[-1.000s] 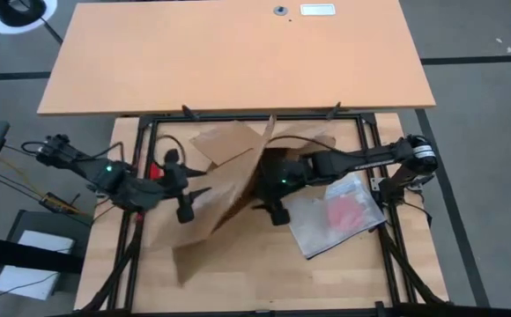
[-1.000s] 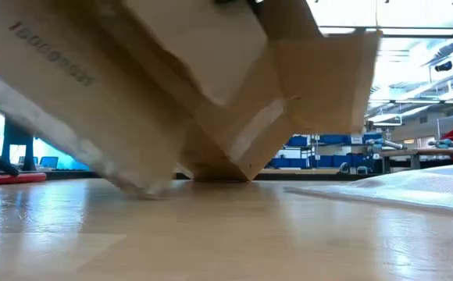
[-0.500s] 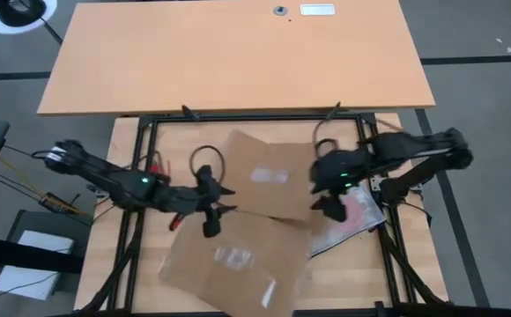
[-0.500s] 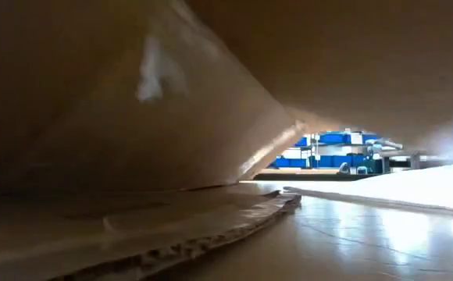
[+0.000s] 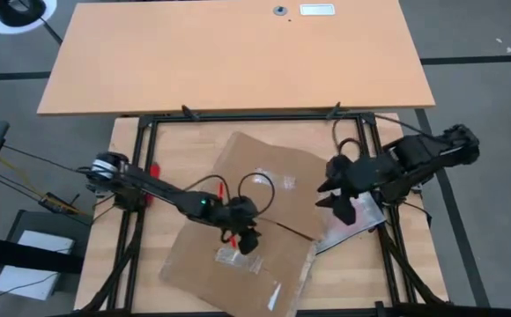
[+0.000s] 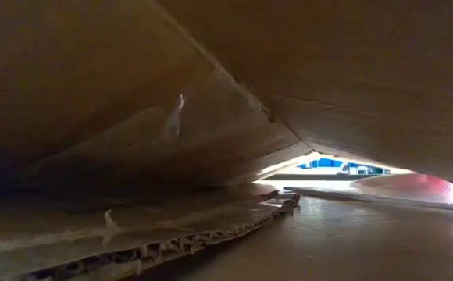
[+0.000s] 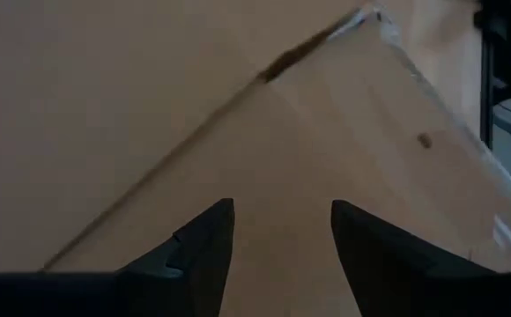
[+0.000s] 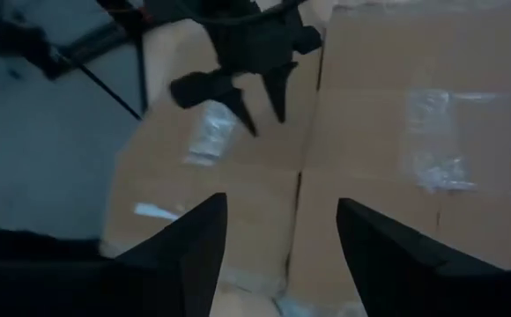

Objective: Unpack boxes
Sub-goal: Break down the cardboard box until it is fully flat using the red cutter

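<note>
The brown cardboard carton [image 5: 255, 189] lies collapsed, nearly flat on the table, with clear tape strips on its upper face. In the low view its underside [image 6: 211, 94] arches over the camera. My left gripper [image 5: 242, 242] is open, fingers pointing down over the carton's near middle, beside a tape strip [image 8: 207, 132]; the left wrist view shows cardboard [image 7: 326, 114] close below it. My right gripper [image 5: 336, 194] is open and hangs at the carton's right edge, above the clear plastic bag with the red item [image 5: 361, 220]. It touches nothing. My left gripper stands over the carton's upper face [image 7: 282, 150] from above with its fingers apart. I cannot tell whether the fingertips [image 8: 251, 123] touch the cardboard.
The clear bag with the red item [image 6: 422, 187] lies flat on the table to the carton's right, partly under its edge. The red-handled box cutter [image 5: 154, 169] sits by the left frame rail. A larger tabletop [image 5: 238, 53] adjoins the far edge.
The carton, which stood tipped up between both arms, has fallen over and spread out flat on the table. My left gripper has moved toward the right and near edge, over the flattened carton. My right gripper has drawn back toward the right edge, above the bag.
</note>
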`<state>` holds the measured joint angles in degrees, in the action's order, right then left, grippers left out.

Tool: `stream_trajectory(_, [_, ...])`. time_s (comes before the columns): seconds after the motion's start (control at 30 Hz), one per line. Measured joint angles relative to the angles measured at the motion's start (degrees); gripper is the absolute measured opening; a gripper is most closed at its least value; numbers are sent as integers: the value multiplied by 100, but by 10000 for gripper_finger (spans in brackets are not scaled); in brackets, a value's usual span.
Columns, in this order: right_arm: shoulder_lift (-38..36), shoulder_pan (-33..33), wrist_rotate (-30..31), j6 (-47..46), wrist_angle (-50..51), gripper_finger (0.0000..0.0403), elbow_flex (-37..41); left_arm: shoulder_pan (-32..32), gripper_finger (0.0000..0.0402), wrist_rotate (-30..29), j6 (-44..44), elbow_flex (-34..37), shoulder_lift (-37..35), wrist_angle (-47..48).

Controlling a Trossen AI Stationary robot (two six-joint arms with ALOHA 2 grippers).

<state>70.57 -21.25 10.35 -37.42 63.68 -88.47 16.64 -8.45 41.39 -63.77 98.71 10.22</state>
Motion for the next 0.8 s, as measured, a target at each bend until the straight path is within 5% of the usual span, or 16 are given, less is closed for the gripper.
stream_trajectory(0.37, [1114, 18, -503, 758, 375, 212, 7, -318, 203, -226, -2036, -680, 473, -888])
stream_trajectory(0.6, [1631, -40, -577, 720, 436, 210, 7, -1001, 203, 6, -3082, -456, 765, -203])
stream_trajectory(0.8, [1827, 33, -651, 375, 411, 210, 9, -1583, 203, -161, -2747, -385, 1131, 969])
